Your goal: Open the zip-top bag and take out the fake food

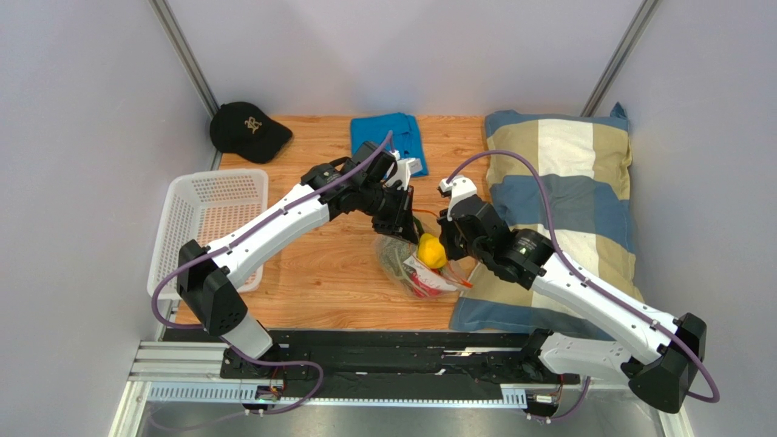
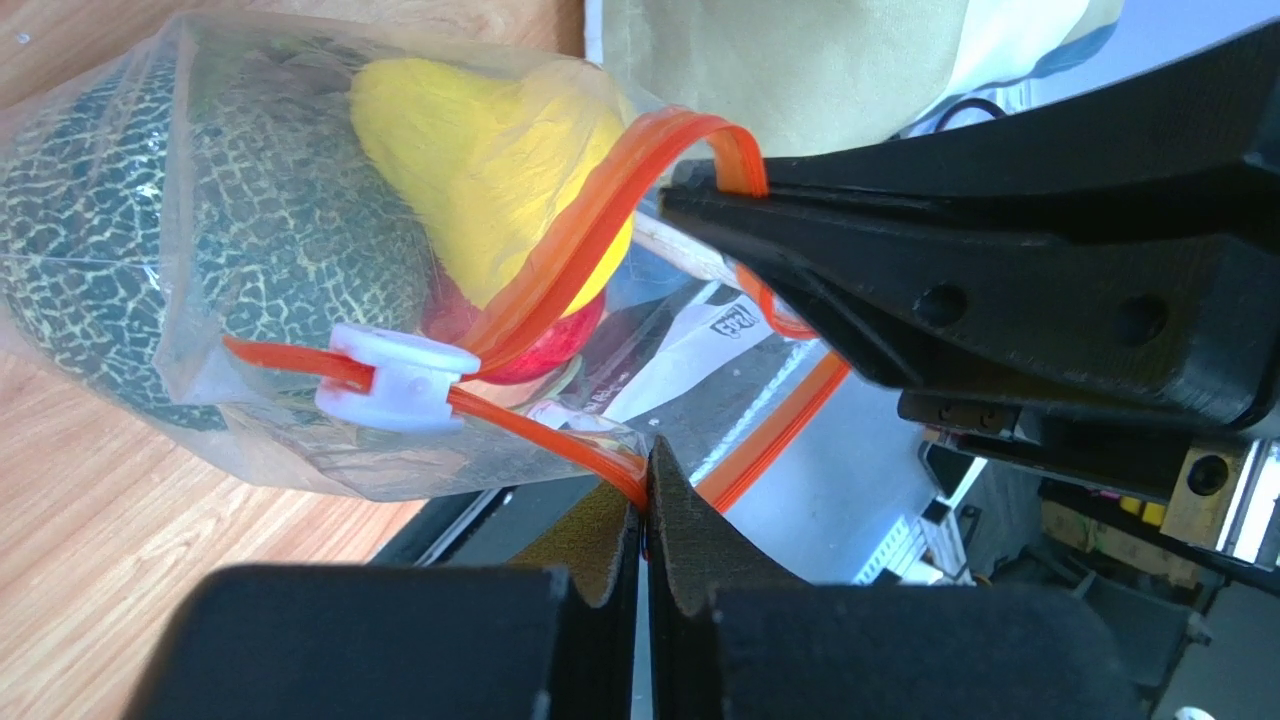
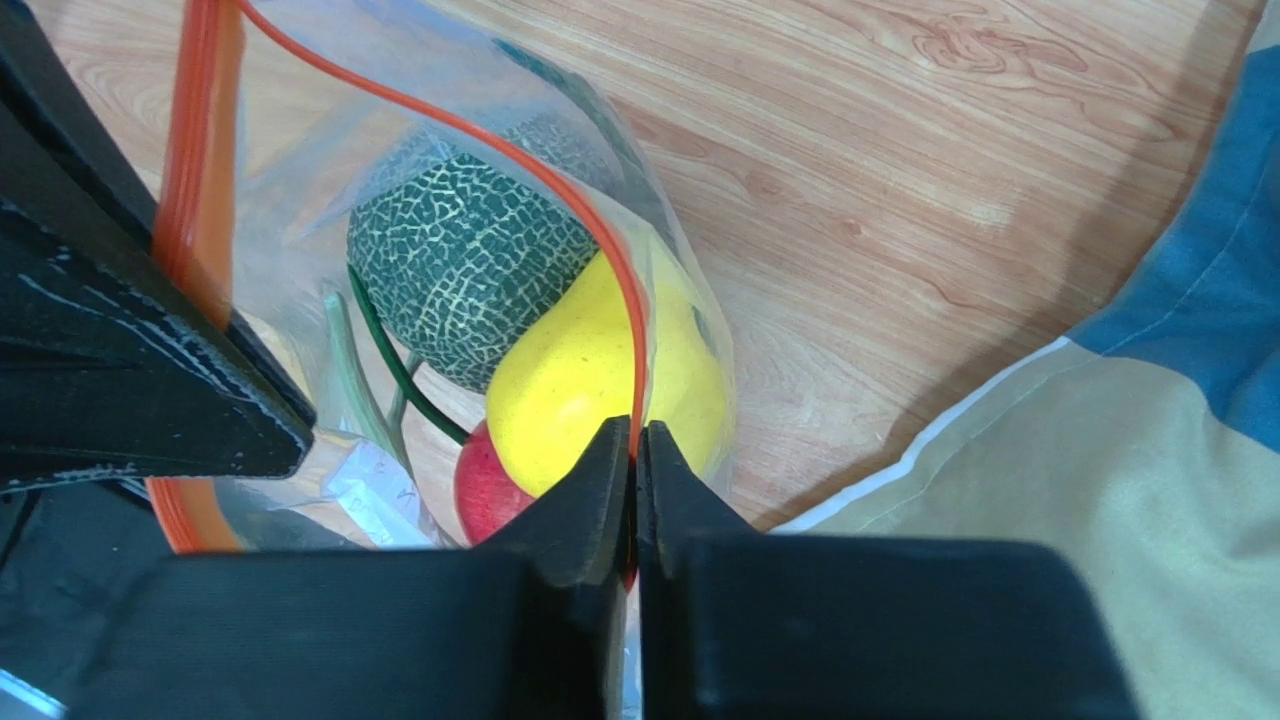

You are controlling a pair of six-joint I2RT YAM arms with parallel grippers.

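Plastic zip-top bag (image 2: 286, 450), crinkly, orange-edged.

The zip-top bag (image 1: 403, 266) beside the pillow (image 1: 565, 182) contains fake food (image 1: 431, 252)

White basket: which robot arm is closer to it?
Left. The left arm runs right alongside the white basket; the right arm is far off on the other side, over the pillow.

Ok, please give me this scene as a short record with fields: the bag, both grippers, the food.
bag: zip-top bag, mouth held open
slider: white slider on the orange zip strip
left gripper: shut on one lip of the strip
right gripper: shut on the opposite lip
food: yellow fruit, red fruit, green netted melon, all inside the bag
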